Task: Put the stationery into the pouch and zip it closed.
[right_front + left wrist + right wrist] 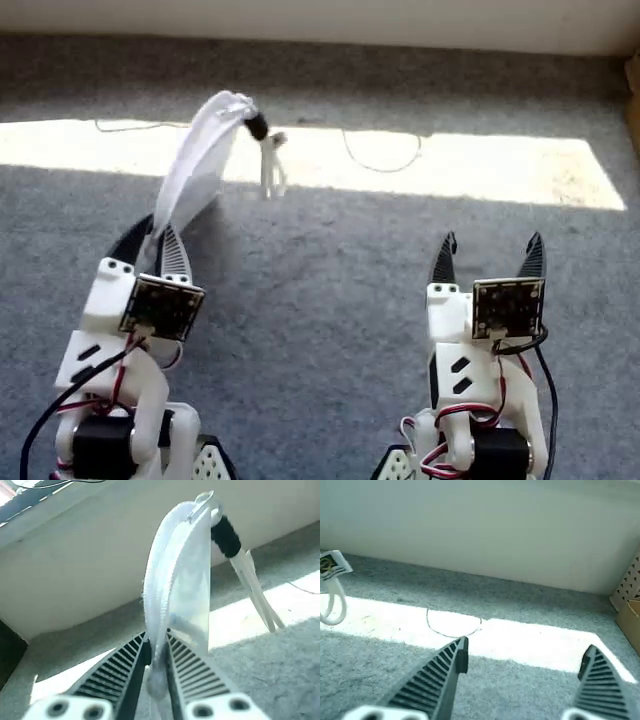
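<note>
The grey carpet (320,300) is the biggest thing here, with a bright strip of sun across it and a pale wall (480,525) behind.

The pouch (195,165) is next. It is white and see-through, and it is up in the air over the carpet's left side. The left claw (157,642) is pinched shut on its near end, so the pouch sticks up and away from the arm. I cannot tell if any stationery is inside.

The right claw (491,245) is wide open and holds nothing. It is high over the carpet, well apart from the pouch.

I think the job now is the zip. To do it well, the left claw should hold tight and not let the pouch flop. The right claw should cross over, take the black pull (256,126) at the far tip of the pouch, and draw it straight along the zip teeth.

A white tag (271,165) hangs from the pull and may swing, so the claw could grab that by mistake. A cardboard box (630,615) is at the far right, out of the way. A thin wire (385,160) lies in the sun strip, between the two arms, and could snag a low claw.
</note>
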